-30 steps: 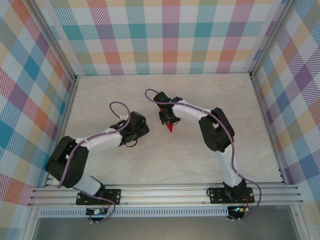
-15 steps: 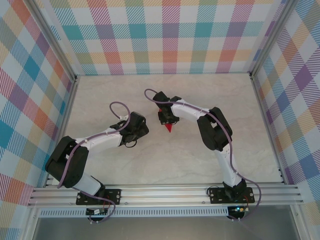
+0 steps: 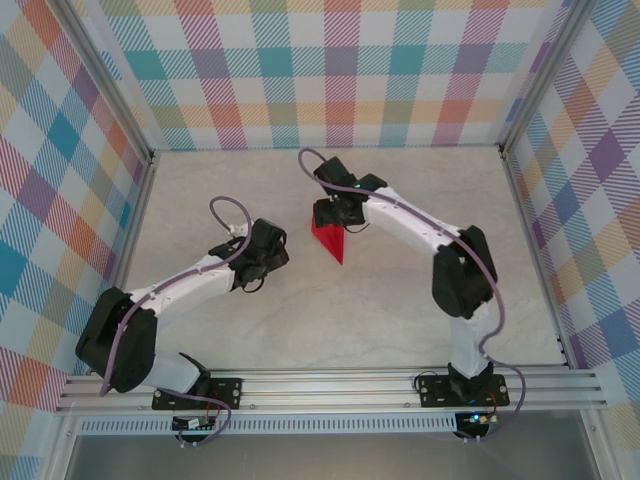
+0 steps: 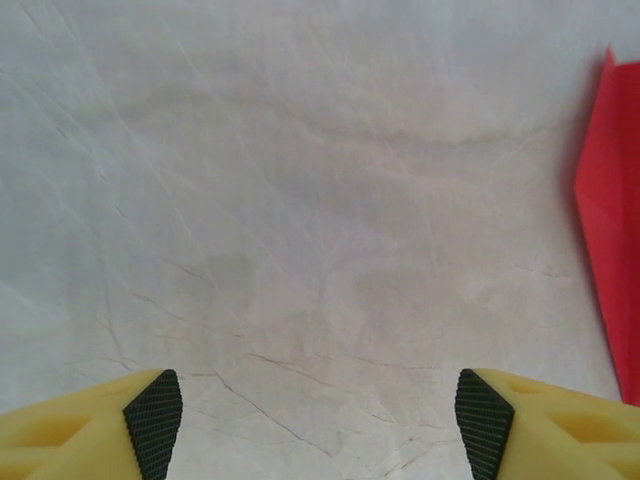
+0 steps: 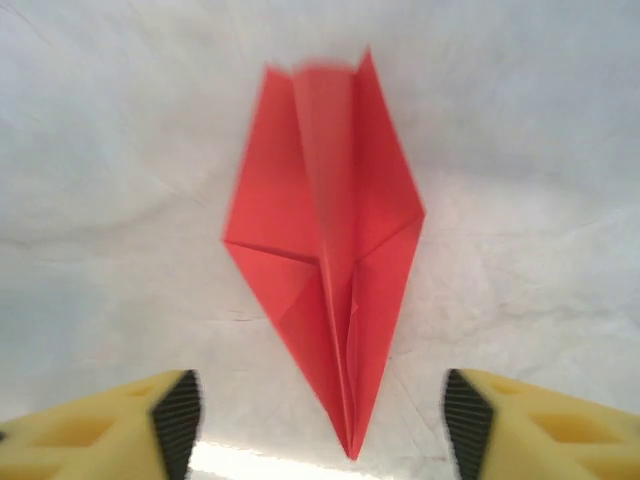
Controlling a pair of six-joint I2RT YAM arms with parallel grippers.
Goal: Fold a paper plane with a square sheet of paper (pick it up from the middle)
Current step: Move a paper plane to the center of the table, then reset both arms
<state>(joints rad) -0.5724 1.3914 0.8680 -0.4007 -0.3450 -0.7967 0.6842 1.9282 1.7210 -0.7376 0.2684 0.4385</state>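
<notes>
The paper plane [image 3: 330, 240] is a red, creased dart lying flat on the pale table, its nose pointing toward the near right. In the right wrist view the paper plane [image 5: 325, 250] lies with its wings spread and its tip between my fingers. My right gripper [image 3: 333, 210] hovers at the plane's far end, and there the right gripper [image 5: 322, 422] is open and holds nothing. My left gripper [image 3: 270, 248] sits left of the plane, apart from it. In its own view the left gripper [image 4: 320, 420] is open over bare table, with the plane's red edge [image 4: 612, 220] at the far right.
Plaid walls [image 3: 340, 70] close in the table [image 3: 400, 310] at the back and on both sides. An aluminium rail [image 3: 330, 385] with both arm bases runs along the near edge. Purple cables loop over each arm.
The right gripper opened and let go of the plane, then rose almost straight up. The plane now lies flat and spread. The left gripper shifted slightly left and opened a little wider.
</notes>
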